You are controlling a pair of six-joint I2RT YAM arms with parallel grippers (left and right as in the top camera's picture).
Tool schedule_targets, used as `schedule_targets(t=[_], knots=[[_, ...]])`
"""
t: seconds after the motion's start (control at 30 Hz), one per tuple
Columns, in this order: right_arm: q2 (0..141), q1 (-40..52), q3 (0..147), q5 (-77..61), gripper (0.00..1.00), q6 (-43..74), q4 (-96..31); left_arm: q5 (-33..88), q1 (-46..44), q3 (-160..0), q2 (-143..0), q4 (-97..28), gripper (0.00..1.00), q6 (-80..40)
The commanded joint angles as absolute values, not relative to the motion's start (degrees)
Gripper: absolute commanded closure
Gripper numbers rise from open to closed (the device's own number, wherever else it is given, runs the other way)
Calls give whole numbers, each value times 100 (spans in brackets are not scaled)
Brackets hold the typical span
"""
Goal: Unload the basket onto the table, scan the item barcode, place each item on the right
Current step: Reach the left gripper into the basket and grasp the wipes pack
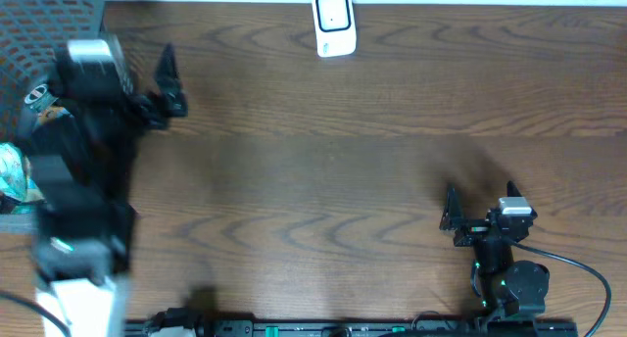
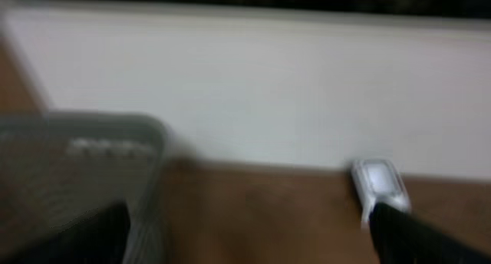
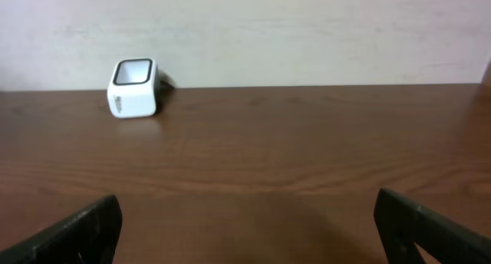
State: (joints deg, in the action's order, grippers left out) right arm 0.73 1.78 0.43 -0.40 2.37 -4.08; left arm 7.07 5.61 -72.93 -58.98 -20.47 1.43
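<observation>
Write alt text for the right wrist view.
A small white barcode scanner stands left of centre at the far edge of a brown wooden table, before a pale wall. The right gripper is open and empty, its dark fingers at the bottom corners.

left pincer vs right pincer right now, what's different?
Left pincer is reached out at the far left, near the grey basket; right pincer sits tucked back near the front edge. Left pincer is blurred in the overhead view; right pincer is sharp. Both are open and hold nothing.
</observation>
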Motion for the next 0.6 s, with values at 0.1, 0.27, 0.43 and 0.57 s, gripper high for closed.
schedule_targets(t=[0.1,0.27,0.43,0.57], knots=[[54,143,30,-34,1,272,-429,740,1651,-11163,-8429,-4827,2,89],[54,143,30,-32,1,272,-429,-379,2156,-11220,-8997,-4613,2,80],[54,143,30,-34,1,272,-429,-1678,2641,-11218,-9555,-4692,2,84],[54,143,30,-34,1,272,-429,-1868,2926,-11207,-10003,-4873,2,338]])
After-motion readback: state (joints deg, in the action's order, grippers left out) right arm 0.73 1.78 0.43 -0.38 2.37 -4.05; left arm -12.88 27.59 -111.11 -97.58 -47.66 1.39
